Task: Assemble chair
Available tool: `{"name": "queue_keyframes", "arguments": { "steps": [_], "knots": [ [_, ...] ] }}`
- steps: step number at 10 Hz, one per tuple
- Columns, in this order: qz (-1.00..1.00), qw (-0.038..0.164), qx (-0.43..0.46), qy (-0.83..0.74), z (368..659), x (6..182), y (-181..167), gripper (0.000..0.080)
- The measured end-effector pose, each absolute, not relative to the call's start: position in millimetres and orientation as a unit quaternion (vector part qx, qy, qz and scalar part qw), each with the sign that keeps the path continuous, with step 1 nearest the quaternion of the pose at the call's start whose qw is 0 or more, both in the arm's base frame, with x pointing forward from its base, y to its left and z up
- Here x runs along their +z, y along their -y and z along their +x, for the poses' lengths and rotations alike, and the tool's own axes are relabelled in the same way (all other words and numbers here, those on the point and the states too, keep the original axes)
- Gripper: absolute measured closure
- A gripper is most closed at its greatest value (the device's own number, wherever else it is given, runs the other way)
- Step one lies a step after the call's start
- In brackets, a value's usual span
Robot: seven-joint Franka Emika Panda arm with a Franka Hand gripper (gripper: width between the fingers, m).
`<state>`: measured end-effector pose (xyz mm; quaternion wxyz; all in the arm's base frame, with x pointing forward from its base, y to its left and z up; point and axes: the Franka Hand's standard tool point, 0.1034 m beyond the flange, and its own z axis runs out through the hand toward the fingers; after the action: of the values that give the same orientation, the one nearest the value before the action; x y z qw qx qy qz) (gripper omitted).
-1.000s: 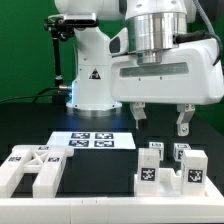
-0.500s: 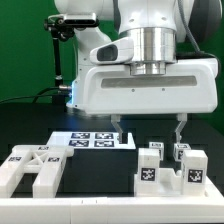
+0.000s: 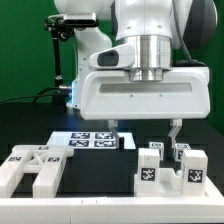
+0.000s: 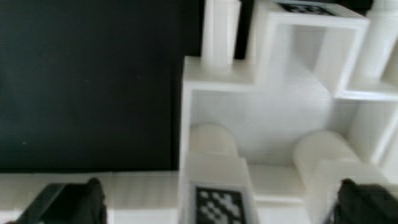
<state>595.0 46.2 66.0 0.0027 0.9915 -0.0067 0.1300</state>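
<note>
Down a little since a moment ago, my jaws hang wide open with nothing in them, and the white chair pieces (image 3: 165, 165) stand on the bench (image 3: 100, 170) just below, lined up with the gap between them.

No words, numbers or brand names can be read from here. The only markings are black-and-white square tags (image 3: 147, 176): several on the marker board (image 3: 92, 140) and others on the white chair pieces (image 3: 193, 172). The wrist view shows two more tags.
</note>
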Motion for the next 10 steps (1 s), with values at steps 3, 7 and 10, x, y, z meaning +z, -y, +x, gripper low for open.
{"name": "queue_keyframes", "arguments": {
  "steps": [3,7,10],
  "knots": [
    [0.99,0.021,0.136,0.002,593.9,32.5,-40.8,0.0151],
    [0.986,0.037,0.165,-0.007,605.3,15.0,-32.2,0.0165],
    [0.986,0.037,0.164,-0.007,604.8,13.9,-31.6,0.0333]
  ]
}}
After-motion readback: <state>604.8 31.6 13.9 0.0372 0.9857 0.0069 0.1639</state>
